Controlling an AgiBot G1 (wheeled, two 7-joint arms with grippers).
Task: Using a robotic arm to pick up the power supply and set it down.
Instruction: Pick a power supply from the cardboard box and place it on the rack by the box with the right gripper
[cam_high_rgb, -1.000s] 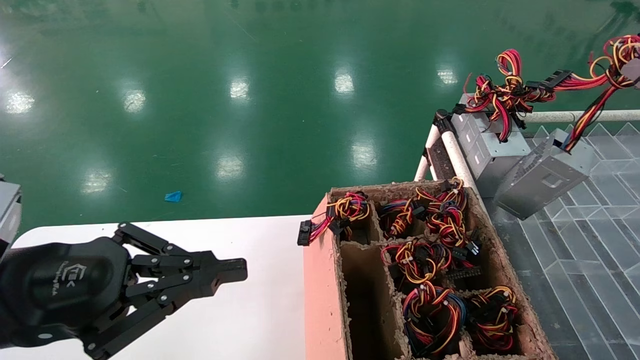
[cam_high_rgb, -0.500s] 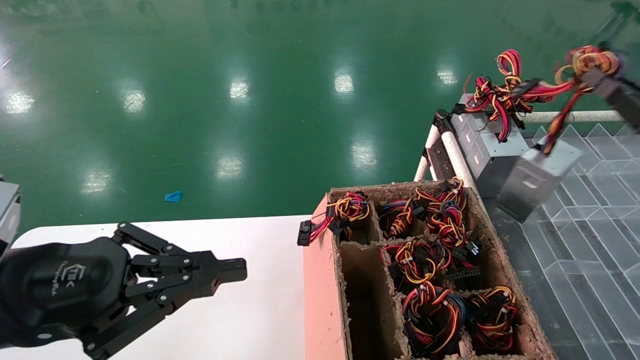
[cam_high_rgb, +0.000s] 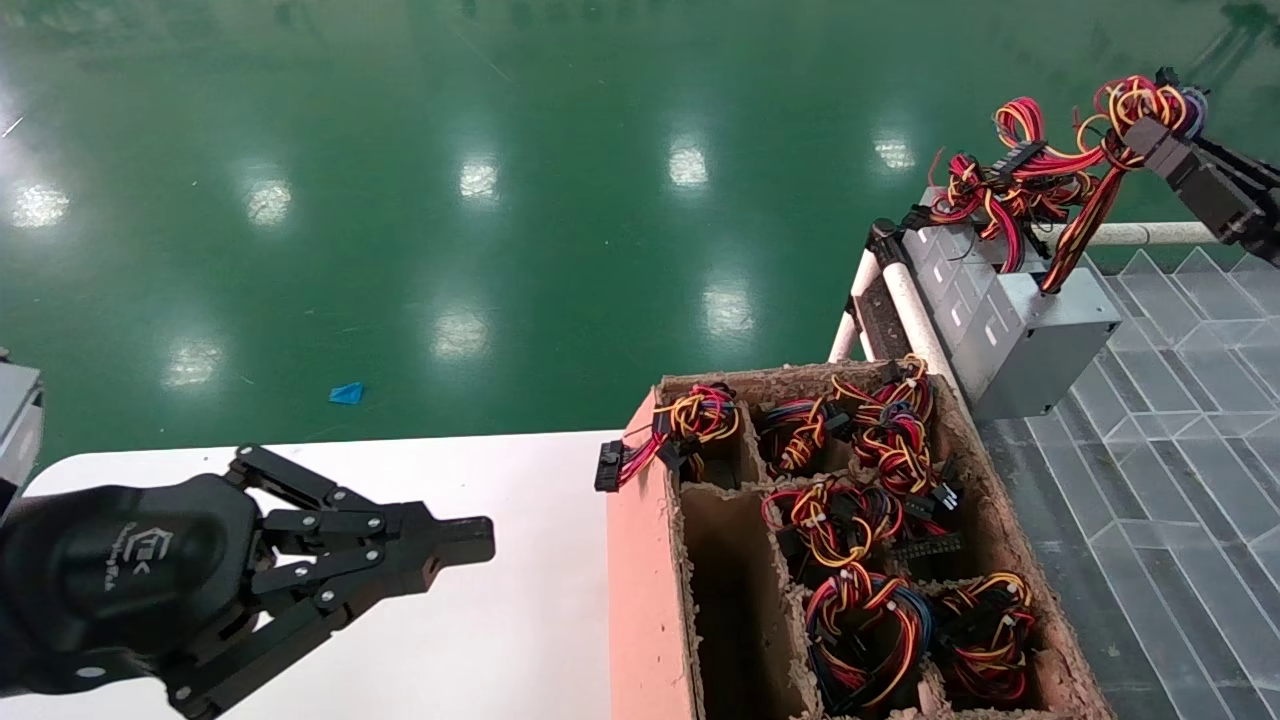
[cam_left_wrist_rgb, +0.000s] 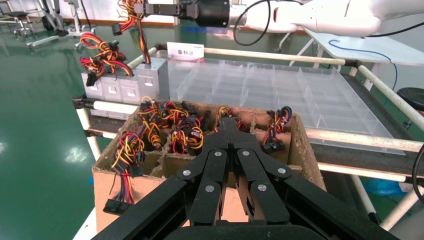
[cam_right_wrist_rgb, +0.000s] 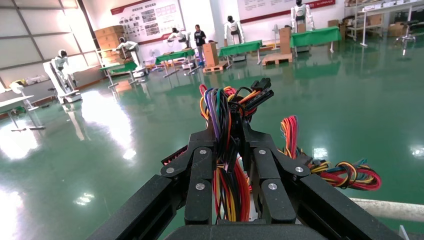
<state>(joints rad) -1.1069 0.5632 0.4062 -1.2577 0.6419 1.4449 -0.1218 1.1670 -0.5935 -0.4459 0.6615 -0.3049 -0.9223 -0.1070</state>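
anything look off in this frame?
Yes. The right gripper holds the power supply by its wire bundle, not the metal case. In the cardboard box, one black connector hangs over the wall. The left gripper is idle over the white table.

the right gripper (cam_right_wrist_rgb: 231, 150) fills the near part of the view, its black jaws closed on a wire bundle (cam_right_wrist_rgb: 226, 125) of red, yellow, orange, purple and black strands that runs between them and fans out past the tips, ending in black connectors (cam_right_wrist_rgb: 257, 92). beside it a second bundle (cam_right_wrist_rgb: 345, 172) loops over a pale rail (cam_right_wrist_rgb: 387, 209). beyond lies the glossy green floor (cam_right_wrist_rgb: 360, 100).
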